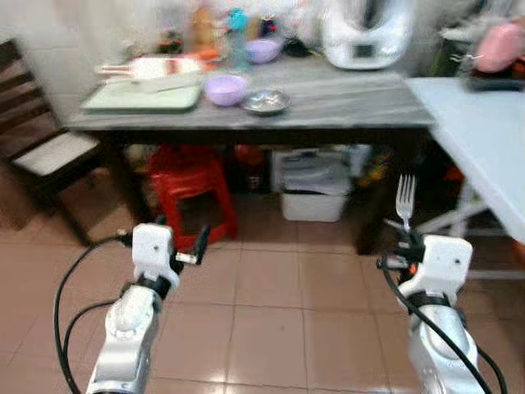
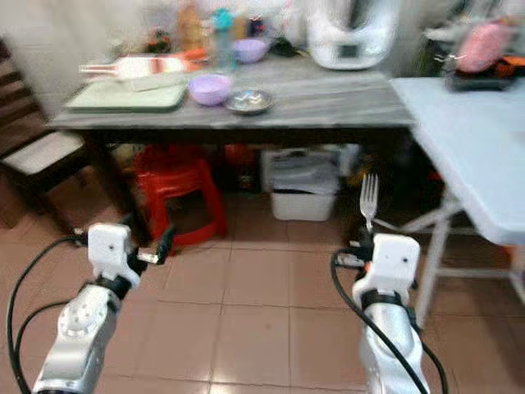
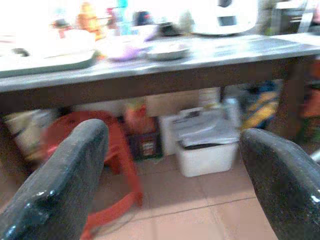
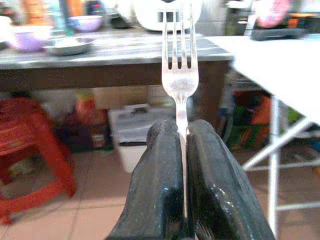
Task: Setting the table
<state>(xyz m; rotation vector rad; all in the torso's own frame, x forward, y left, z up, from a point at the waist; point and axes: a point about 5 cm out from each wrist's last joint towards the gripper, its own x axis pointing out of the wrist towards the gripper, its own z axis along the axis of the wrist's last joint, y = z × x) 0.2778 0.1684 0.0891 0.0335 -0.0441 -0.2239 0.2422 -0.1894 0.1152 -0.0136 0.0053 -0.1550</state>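
The right gripper [image 4: 181, 137] has its two black fingers [image 4: 159, 185] pressed tight together on the handle of a fork [image 4: 179, 75], which stands upright out of them with its four tines pointing to twelve o'clock. The fork is plain silver metal, narrow at the neck and widening to the tines; its lower handle is hidden between the fingers. In the head camera the fork [image 1: 404, 201] rises above the right wrist at about four o'clock in the scene, over the tiled floor [image 1: 271, 312] and just short of the white table [image 1: 484, 148] at three o'clock. The left gripper [image 3: 172, 165] stands wide open, its fingers [image 3: 65, 180] far apart with nothing between them, held over the floor at about eight o'clock. At twelve o'clock stands a grey table [image 1: 344, 103] carrying a green tray [image 1: 143, 97], a purple bowl [image 1: 225, 88], a metal dish [image 1: 265, 101] and a white appliance [image 1: 367, 33]. Beneath it sit a red stool [image 1: 190, 185] and a white bin [image 1: 314, 197]. A wooden chair [image 1: 41, 152] stands at ten o'clock.
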